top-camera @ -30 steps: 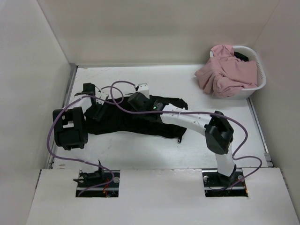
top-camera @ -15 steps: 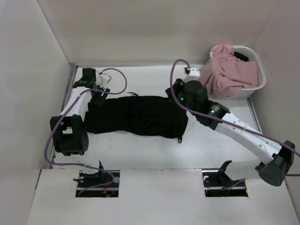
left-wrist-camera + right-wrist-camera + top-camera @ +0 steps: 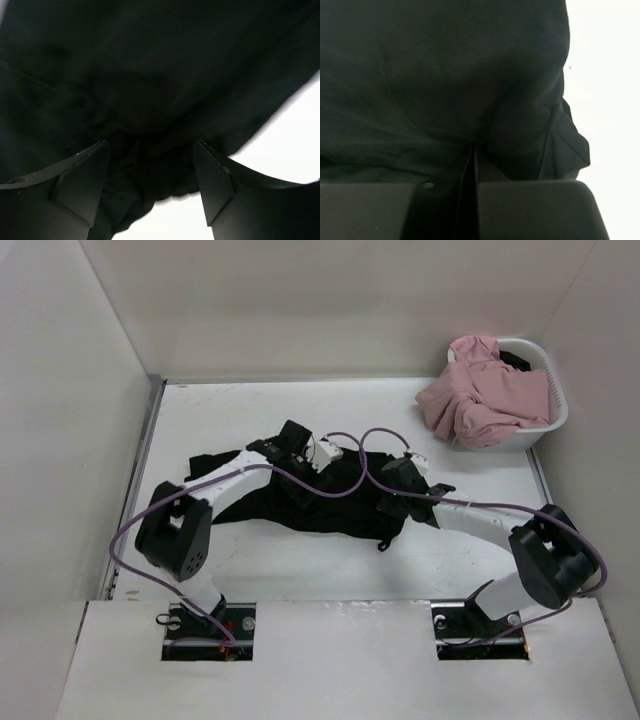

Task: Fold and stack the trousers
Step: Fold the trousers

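While the trousers (image 3: pixel 300 505) lie bunched in the middle of the table (image 3: pixel 250 410), both arms reach down onto them. The left gripper (image 3: pixel 151 145) has its 2 fingers spread wide over the black cloth. The right gripper (image 3: pixel 471 150) is pressed together, pinching a fold at the right end.

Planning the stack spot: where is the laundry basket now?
Top view: the white basket sits in the table's far right corner, holding pink garments, apart from the black trousers.
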`<state>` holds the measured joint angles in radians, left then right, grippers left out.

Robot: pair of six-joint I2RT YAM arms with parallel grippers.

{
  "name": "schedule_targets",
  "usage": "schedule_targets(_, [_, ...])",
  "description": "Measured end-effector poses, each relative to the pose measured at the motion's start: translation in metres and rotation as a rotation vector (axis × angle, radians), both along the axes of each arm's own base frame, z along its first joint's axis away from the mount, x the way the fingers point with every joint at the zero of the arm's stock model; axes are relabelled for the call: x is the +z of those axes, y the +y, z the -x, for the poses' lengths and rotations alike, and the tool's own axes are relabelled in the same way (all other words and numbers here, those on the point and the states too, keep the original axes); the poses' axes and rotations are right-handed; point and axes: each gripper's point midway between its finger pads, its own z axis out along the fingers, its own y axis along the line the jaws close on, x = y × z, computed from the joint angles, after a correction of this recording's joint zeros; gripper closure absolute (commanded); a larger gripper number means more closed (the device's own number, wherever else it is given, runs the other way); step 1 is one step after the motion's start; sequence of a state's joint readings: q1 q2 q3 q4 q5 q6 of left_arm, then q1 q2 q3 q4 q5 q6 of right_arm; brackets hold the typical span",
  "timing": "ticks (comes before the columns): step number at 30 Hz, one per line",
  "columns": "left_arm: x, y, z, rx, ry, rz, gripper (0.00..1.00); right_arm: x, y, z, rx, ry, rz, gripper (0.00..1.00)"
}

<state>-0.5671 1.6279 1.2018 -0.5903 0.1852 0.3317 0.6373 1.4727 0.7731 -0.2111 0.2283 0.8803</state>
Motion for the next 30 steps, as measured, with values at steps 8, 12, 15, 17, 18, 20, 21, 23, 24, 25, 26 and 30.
schedule_targets(8, [-0.055,0.02,-0.006,0.064,0.064,-0.08,0.34,0.01,-0.005,-0.006,-0.051,-0.045,-0.088,0.52])
schedule_targets(12, [-0.054,0.016,-0.007,0.056,0.041,-0.091,0.33,0.062,-0.025,-0.001,-0.083,-0.201,-0.17,0.11])
schedule_targets(15, [-0.053,0.015,-0.007,0.056,0.034,-0.095,0.33,0.11,-0.047,-0.004,-0.148,-0.345,-0.248,0.0])
schedule_targets(17, [-0.052,0.015,-0.007,0.056,0.03,-0.095,0.33,0.122,-0.06,-0.01,-0.197,-0.384,-0.267,0.0])
schedule_targets(18, [-0.051,0.014,-0.007,0.054,0.028,-0.095,0.33,0.119,-0.064,-0.015,-0.21,-0.377,-0.264,0.0])
schedule_targets(20, [-0.05,0.014,-0.007,0.053,0.023,-0.093,0.33,0.096,-0.067,-0.024,-0.221,-0.316,-0.248,0.0])
schedule_targets(21, [-0.049,0.014,-0.007,0.054,0.021,-0.093,0.33,0.082,-0.066,-0.028,-0.219,-0.277,-0.24,0.0])
schedule_targets(23, [-0.049,0.014,-0.007,0.054,0.02,-0.094,0.33,0.044,-0.061,-0.029,-0.201,-0.164,-0.211,0.0])
schedule_targets(24, [-0.049,0.014,-0.007,0.055,0.02,-0.094,0.33,0.025,-0.059,-0.026,-0.192,-0.108,-0.197,0.0])
schedule_targets(25, [-0.049,0.014,-0.007,0.055,0.02,-0.095,0.32,0.011,-0.057,-0.023,-0.186,-0.062,-0.187,0.0])
schedule_targets(26, [-0.049,0.014,-0.008,0.055,0.019,-0.095,0.32,0.001,-0.055,-0.021,-0.179,-0.03,-0.184,0.0])
schedule_targets(30, [-0.043,0.017,-0.01,0.065,0.007,-0.088,0.32,0.004,-0.035,-0.04,-0.137,-0.027,-0.241,0.4])
